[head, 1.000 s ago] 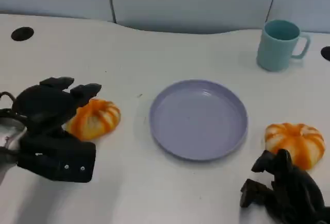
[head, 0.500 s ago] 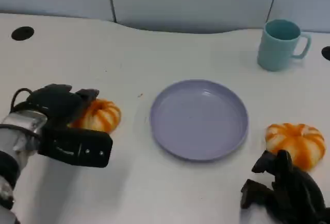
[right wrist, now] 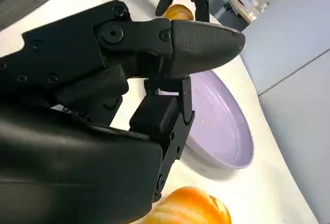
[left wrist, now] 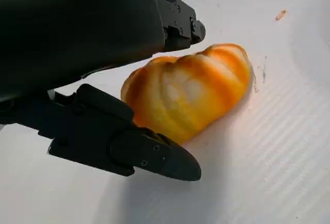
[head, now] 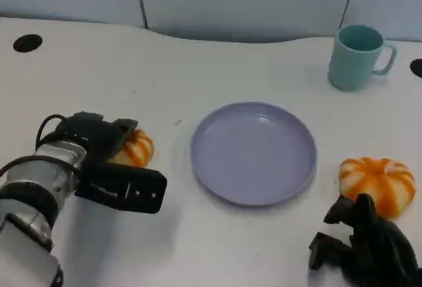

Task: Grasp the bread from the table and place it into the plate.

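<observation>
An orange-and-white striped bread (head: 137, 148) lies on the white table, left of the lilac plate (head: 254, 152). My left hand (head: 99, 158) reaches over it from the near left and hides most of it. In the left wrist view the fingers (left wrist: 178, 20) pass over one side of this bread (left wrist: 191, 95) and the thumb (left wrist: 154, 154) lies along the other side; the bread still rests on the table. A second bread (head: 377, 183) sits right of the plate. My right hand (head: 362, 247) rests just in front of it, holding nothing.
A teal mug (head: 357, 57) stands at the back right. Dark round holes (head: 28, 43) sit in the table's far corners. The right wrist view shows the plate (right wrist: 227, 131) beyond my right hand's fingers (right wrist: 206, 38) and the second bread (right wrist: 191, 208) beside them.
My left hand has moved forward and to the right, settling lower around the left bread and covering more of it. The right hand has stayed put.
</observation>
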Controlling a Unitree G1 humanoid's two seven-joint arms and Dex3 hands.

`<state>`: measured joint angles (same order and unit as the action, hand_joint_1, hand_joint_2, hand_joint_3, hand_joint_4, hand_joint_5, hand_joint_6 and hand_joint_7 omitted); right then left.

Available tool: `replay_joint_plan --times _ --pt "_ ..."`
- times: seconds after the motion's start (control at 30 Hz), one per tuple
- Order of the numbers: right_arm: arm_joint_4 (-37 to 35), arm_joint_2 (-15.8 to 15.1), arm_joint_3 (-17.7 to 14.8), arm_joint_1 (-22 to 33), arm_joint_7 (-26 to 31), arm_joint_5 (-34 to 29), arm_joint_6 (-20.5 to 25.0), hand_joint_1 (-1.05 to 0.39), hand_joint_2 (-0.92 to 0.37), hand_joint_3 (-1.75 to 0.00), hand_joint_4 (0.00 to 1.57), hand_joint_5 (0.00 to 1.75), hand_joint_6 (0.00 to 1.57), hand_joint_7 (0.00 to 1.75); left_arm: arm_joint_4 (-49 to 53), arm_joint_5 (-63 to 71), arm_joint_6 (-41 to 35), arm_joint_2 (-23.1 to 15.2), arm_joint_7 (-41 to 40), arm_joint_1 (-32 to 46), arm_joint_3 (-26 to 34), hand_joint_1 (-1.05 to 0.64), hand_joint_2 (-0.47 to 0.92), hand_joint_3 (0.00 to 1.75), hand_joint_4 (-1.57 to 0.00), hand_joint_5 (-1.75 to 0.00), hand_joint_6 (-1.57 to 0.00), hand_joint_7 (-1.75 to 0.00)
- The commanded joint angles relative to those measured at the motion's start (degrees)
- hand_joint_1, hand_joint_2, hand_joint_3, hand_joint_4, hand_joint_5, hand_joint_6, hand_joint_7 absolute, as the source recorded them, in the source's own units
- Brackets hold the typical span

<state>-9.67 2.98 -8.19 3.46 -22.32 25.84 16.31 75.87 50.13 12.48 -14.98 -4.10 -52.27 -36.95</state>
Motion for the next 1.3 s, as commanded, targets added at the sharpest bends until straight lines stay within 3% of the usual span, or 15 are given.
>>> replay_joint_plan --times 0.03,0.27,0.5,0.63,0.67,0.73,0.77,0.8,0.83,0.87,0.9,0.97,1.07,1.13,1.3 --pt "0.96 -0.95 -0.48 1.33 0.25 0.36 0.84 -0.44 -0.92 -0.51 1.16 1.33 1.04 1.20 1.37 -1.24 -2.08 0.45 2.91 -1.40 0.30 -0.60 0.88 0.00 -0.22 -0.09 -0.17 -0.05" --pt "1.86 -1.07 -0.74 2.26 -0.34 1.12 1.21 -0.45 -0.92 -0.49 1.13 1.37 1.03 1.21 2.38 -2.57 -5.30 1.39 5.40 -0.82 0.37 -0.48 0.87 0.00 -0.55 -0.09 -0.54 -0.04" --pt "2.84 -1.38 -0.72 3.05 -0.36 1.26 1.41 -0.44 -0.92 -0.50 1.15 1.36 1.02 1.23 2.59 -3.07 -5.56 1.31 3.72 0.50 0.57 -0.41 0.88 0.00 -0.77 -0.17 -0.64 -0.04" --pt "3.00 -1.42 -0.68 3.17 -0.32 1.27 1.44 -0.44 -0.92 -0.50 1.15 1.35 1.02 1.24 2.65 -3.20 -5.52 1.31 3.42 0.60 0.50 -0.39 0.88 0.00 -0.79 -0.20 -0.66 -0.03" --pt "3.32 -1.46 -0.61 3.39 0.00 1.03 1.39 -0.44 -0.92 -0.50 1.15 1.35 1.01 1.24 2.49 -3.70 -4.63 1.23 0.30 1.50 1.00 -0.39 0.89 0.00 -0.84 -0.24 -0.73 -0.05" --pt "3.62 -1.47 -0.63 3.67 0.26 0.93 1.35 -0.45 -0.92 -0.49 1.15 1.35 1.01 1.25 2.31 -4.20 -3.29 1.09 -5.32 2.99 1.38 -0.39 0.91 0.00 -0.93 -0.44 -1.00 -0.06" --pt "3.42 -1.44 -0.78 3.69 0.01 1.14 1.14 -0.45 -0.92 -0.49 1.15 1.35 1.00 1.25 2.31 -3.96 -2.94 1.05 -7.99 3.61 1.13 -0.38 0.91 0.01 -0.83 -0.95 -1.09 -0.05" --pt "3.34 -1.39 -0.91 3.67 0.05 1.28 1.17 -0.44 -0.92 -0.49 1.15 1.35 1.00 1.24 2.36 -3.60 -2.89 1.06 -10.26 4.05 0.77 -0.38 0.91 0.04 -0.74 -1.25 -1.13 -0.05" --pt "3.31 -1.35 -0.99 3.66 0.10 1.35 1.20 -0.44 -0.92 -0.48 1.16 1.34 1.01 1.23 2.44 -3.36 -2.86 1.08 -11.84 4.32 0.50 -0.37 0.92 0.10 -0.69 -1.47 -1.08 -0.28" --pt "3.32 -1.33 -1.02 3.66 0.18 1.35 1.24 -0.44 -0.92 -0.48 1.16 1.33 1.02 1.22 2.53 -3.26 -2.86 1.11 -12.67 4.43 0.33 -0.37 0.92 0.14 -0.65 -1.61 -0.89 -0.74" --pt "3.36 -1.32 -1.03 3.66 0.25 1.33 1.29 -0.44 -0.92 -0.48 1.16 1.33 1.02 1.22 2.61 -3.26 -2.83 1.13 -13.11 4.47 0.23 -0.36 0.92 0.15 -0.64 -1.66 -0.81 -0.91" --pt "3.36 -1.32 -1.04 3.66 0.24 1.32 1.30 -0.44 -0.92 -0.48 1.16 1.32 1.02 1.21 2.74 -3.34 -2.78 1.15 -13.40 4.46 0.08 -0.36 0.92 0.16 -0.63 -1.70 -0.75 -1.06" --pt "3.22 -1.34 -0.93 3.61 0.12 1.05 0.82 -0.44 -0.92 -0.48 1.17 1.32 1.02 1.21 2.56 -4.31 -1.64 1.26 -16.32 5.32 0.97 -0.36 0.92 0.17 -0.63 -1.70 -0.73 -1.10" --pt "3.08 -1.38 -0.80 3.51 0.11 0.72 0.38 -0.44 -0.92 -0.51 1.18 1.31 1.03 1.22 2.28 -5.82 -0.01 1.41 -19.87 6.41 2.52 -0.29 0.92 0.38 -0.67 -1.74 -0.61 -1.41" --pt "2.81 -1.57 -0.72 3.24 0.15 0.44 0.32 -0.44 -0.92 -0.52 1.19 1.30 1.03 1.22 2.00 -6.42 2.56 1.06 -26.90 6.70 3.68 -0.23 0.92 0.47 -0.68 -1.75 -0.49 -1.72"
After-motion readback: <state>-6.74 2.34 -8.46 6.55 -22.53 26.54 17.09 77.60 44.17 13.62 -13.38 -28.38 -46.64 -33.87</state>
